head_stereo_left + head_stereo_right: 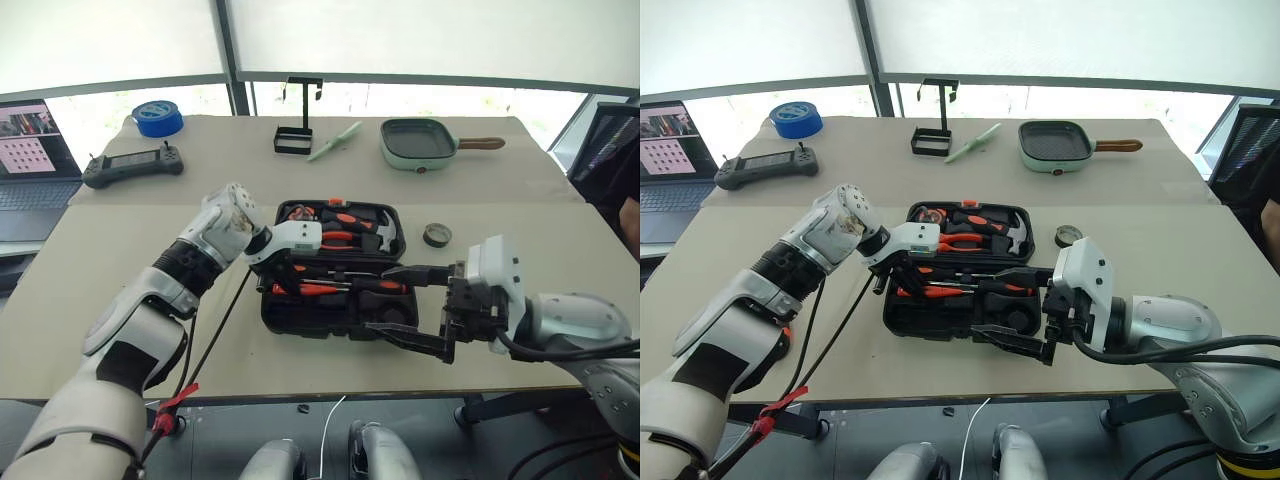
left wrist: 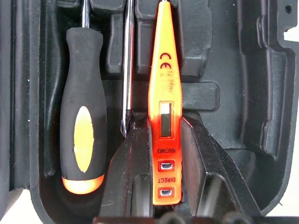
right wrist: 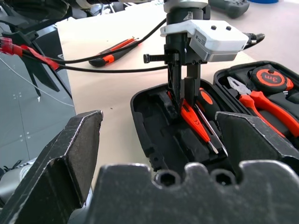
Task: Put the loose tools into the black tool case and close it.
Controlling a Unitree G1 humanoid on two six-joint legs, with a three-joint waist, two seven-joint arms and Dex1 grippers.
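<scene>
Closest to the robot: right gripper (image 1: 412,306) hanging just over the near right corner of the black tool case (image 1: 300,320), fingers spread wide apart, nothing between them, one long finger (image 1: 410,341) lying across the case's front edge. Case itself sitting wide open in the middle of the tan table (image 1: 120,240), lid flat behind the tray. Left gripper (image 3: 183,88) poked down into the near left recess, fingers (image 2: 128,168) either side of the small slim orange tool (image 2: 163,107), which looks like a tester pen with a little window and two buttons; slightly parted rather than squeezed hard, so can't say for sure whether still clamped or just flanking it. Right next to it in the same half, a black-and-orange screwdriver (image 2: 81,126) seated in its slot, plus a bare metal shaft (image 2: 126,70) between that handle and the slim tool. Further back in the lid half: orange-handled pliers (image 3: 261,100), a tape measure (image 3: 270,77) and a hammer head (image 1: 385,232). Utility knife (image 3: 114,52) still loose on the table off to the left of the case, near a black cable. Small dark tape roll (image 1: 437,235) also loose, just past the case's far right corner. Way at the back: handheld controller (image 1: 132,165), blue tape roll (image 1: 158,117), black wire stand (image 1: 295,125), green pan (image 1: 420,142), and a laptop (image 1: 30,160) off the far left edge.
</scene>
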